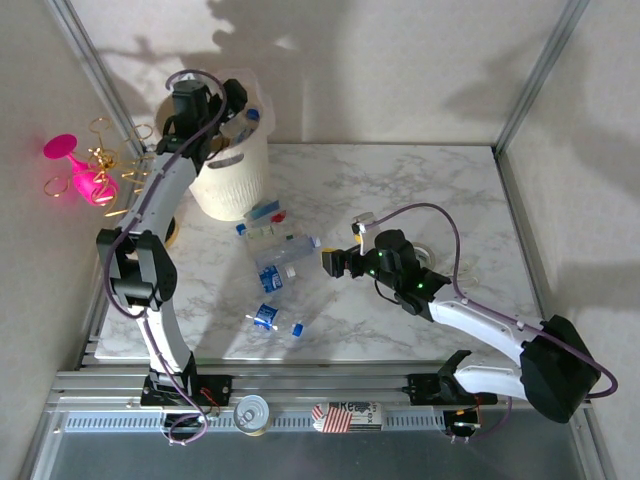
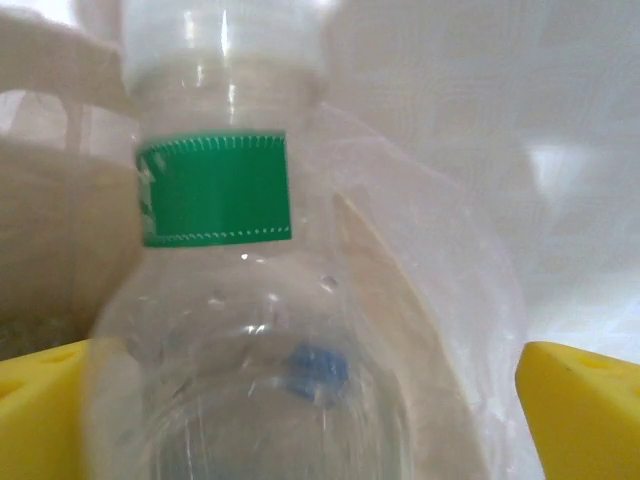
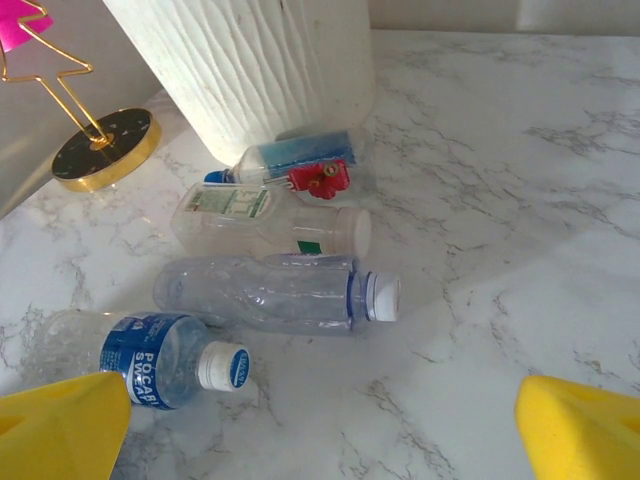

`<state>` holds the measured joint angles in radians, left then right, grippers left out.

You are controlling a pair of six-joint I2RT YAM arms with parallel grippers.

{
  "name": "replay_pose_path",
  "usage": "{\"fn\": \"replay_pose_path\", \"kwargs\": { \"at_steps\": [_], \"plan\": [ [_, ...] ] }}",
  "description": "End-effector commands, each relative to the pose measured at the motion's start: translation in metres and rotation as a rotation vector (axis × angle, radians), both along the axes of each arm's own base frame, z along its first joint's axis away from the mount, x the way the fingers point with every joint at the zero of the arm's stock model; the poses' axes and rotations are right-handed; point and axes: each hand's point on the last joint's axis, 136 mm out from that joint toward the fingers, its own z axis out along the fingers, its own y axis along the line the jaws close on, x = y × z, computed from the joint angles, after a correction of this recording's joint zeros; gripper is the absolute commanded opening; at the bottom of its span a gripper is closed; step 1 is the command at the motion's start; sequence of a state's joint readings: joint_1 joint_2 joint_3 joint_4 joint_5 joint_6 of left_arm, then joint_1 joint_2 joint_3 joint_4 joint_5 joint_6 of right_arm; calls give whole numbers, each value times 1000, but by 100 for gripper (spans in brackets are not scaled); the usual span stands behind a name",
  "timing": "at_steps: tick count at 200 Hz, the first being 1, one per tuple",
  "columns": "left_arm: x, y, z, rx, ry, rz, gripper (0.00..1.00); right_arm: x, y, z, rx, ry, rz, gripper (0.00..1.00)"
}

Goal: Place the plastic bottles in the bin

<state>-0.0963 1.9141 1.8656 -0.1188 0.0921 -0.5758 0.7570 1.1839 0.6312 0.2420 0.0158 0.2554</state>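
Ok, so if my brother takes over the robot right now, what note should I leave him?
Left gripper: letting go of the green-label bottle, over the bin.
Right gripper: open and empty, above the table near the loose bottles.
Done: a blue-capped bottle appears to sit in the bin.
Left: drop the held one, then collect the red-capped bottle, flat clear bottle, crushed bottle, Pocari bottle and small blue-label bottle.

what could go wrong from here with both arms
The green-labelled bottle leaving the left gripper may catch the bin rim if it falls off-centre. The right gripper hangs open over closely packed bottles; closing on one may roll its neighbours away.
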Motion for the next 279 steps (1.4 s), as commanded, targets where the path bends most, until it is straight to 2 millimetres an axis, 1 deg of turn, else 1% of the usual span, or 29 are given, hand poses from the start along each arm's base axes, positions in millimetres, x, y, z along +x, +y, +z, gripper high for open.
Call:
{"fn": "replay_pose_path", "kwargs": {
  "at_steps": [1, 26, 47, 67, 90, 109, 130, 137, 144, 153, 166, 173, 196, 221, 226, 240, 255, 279],
  "plan": [
    [-8, -5, 39, -15, -71, -32, 100, 2, -8, 3, 21, -2, -41, 99],
    [-26, -9, 65, 10, -116, -34, 100, -1, -6, 1, 33, 8, -28, 99],
    [-46, -21, 86, 41, -156, -58, 100, -4, -2, -2, 48, 19, -4, 99],
    [-70, -32, 103, 64, -193, -80, 100, -10, 6, -5, 59, 35, 53, 99],
    [-102, -41, 114, 52, -246, -104, 100, -24, 20, -1, 98, 51, 158, 99],
    [-131, -49, 116, 32, -279, -133, 100, -35, 29, -1, 118, 73, 227, 99],
    [-161, -61, 103, 8, -282, -181, 100, -48, 41, -6, 96, 99, 284, 99],
    [-170, -66, 92, 2, -267, -200, 100, -55, 47, -8, 80, 106, 307, 99],
    [-180, -70, 86, -5, -263, -218, 100, -62, 52, -11, 59, 110, 329, 99],
    [-191, -76, 71, -14, -240, -243, 100, -71, 60, -16, 27, 119, 356, 99],
    [-205, -79, 49, -38, -205, -258, 100, -84, 70, -24, -22, 137, 395, 99],
    [-212, -78, 39, -57, -195, -260, 100, -92, 75, -28, -44, 145, 417, 99],
    [-234, -76, -3, -110, -146, -270, 100, -119, 93, -44, -116, 177, 511, 99],
    [-247, -70, -51, -136, -67, -250, 99, -148, 114, -63, -216, 196, 606, 99],
    [-249, -69, -62, -140, -48, -245, 100, -153, 118, -67, -236, 198, 619, 99],
    [-253, -67, -84, -160, -15, -233, 100, -161, 128, -79, -289, 202, 643, 99],
    [-256, -66, -98, -176, 2, -229, 100, -164, 137, -87, -319, 200, 657, 99],
    [-257, -65, -105, -183, 9, -224, 100, -158, 145, -94, -354, 181, 649, 99]
  ]
}}
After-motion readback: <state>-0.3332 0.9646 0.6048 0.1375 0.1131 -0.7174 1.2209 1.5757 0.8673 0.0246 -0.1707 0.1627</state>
